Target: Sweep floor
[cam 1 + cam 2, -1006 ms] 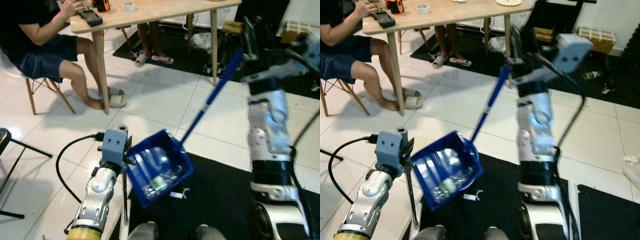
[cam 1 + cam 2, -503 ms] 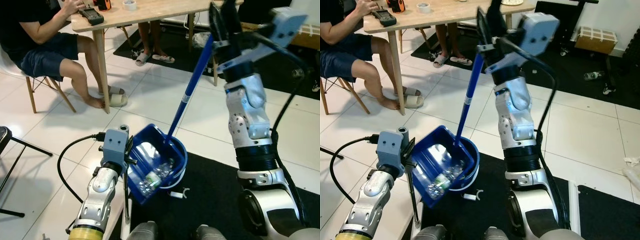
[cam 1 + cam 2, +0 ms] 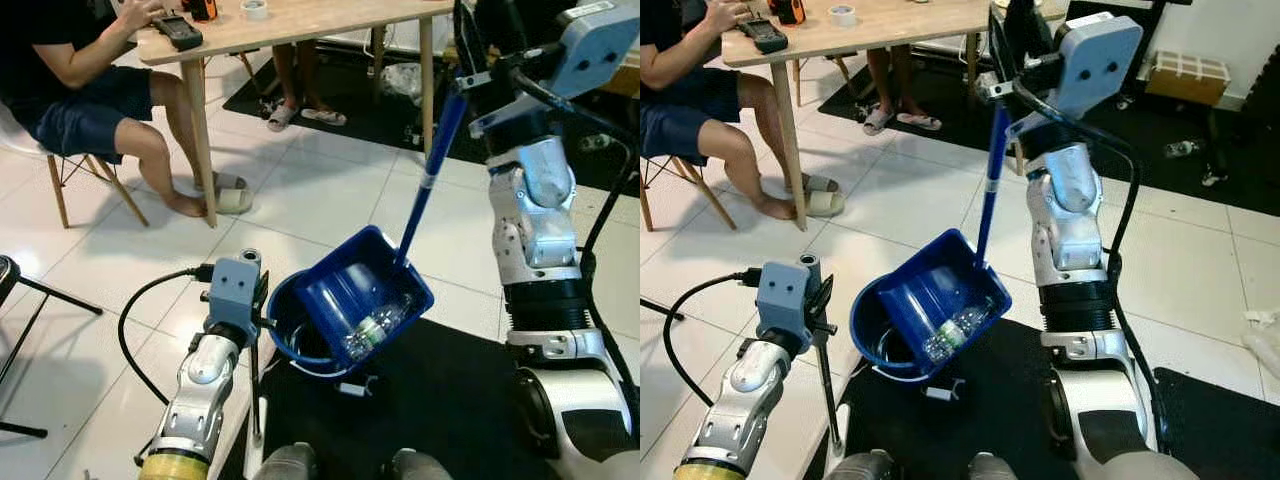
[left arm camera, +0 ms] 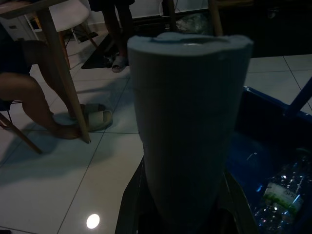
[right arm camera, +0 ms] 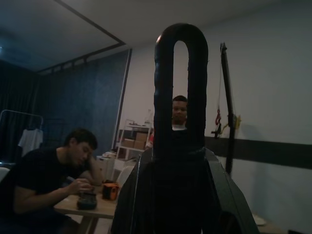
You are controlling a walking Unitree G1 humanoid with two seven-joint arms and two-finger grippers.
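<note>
Right end effector (image 3: pixel 1005 45), pinching the dustpan handle (image 3: pixel 989 180), is swinging the dustpan (image 3: pixel 365 295) over the bucket (image 3: pixel 290 330) mid-frame, the bottle (image 3: pixel 375 328) still lying in the pan; left end effector (image 3: pixel 258 318) state unclear.

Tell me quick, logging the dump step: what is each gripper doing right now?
Left gripper: shut on the thin black broom pole.
Right gripper: shut on the long blue handle of the blue plastic dustpan.

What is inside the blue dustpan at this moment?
Inside the blue dustpan lies a clear plastic bottle with a green label, near the lower edge. The pan tilts over a blue bucket. The pan covers most of the bucket's inside, so its contents cannot be seen.
</note>
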